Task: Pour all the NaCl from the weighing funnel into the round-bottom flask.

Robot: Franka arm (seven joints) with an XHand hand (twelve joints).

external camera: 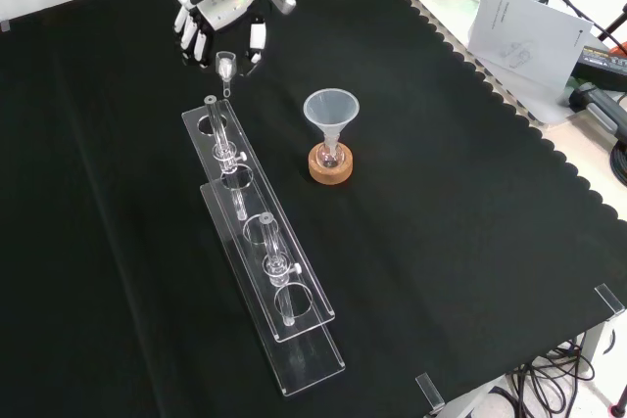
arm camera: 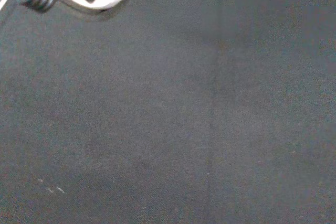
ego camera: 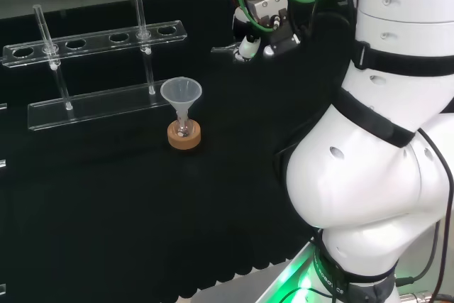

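Salt's carrier, a small clear weighing funnel (external camera: 226, 68), hangs pinched in the curled fingers of the hand (external camera: 217, 9), at ten o'clock from the flask's funnel (external camera: 331, 111) in the front view. Tipping before reaching that wide mouth would likely scatter grains on the black cloth (external camera: 441, 203). Contents of the weighing funnel and the round-bottom flask (external camera: 330, 156) on its cork ring (external camera: 330, 168) are hard to make out.

Matt black cloth (external camera: 441, 203), clear glossy funnel (external camera: 330, 110), cork ring (external camera: 330, 168)
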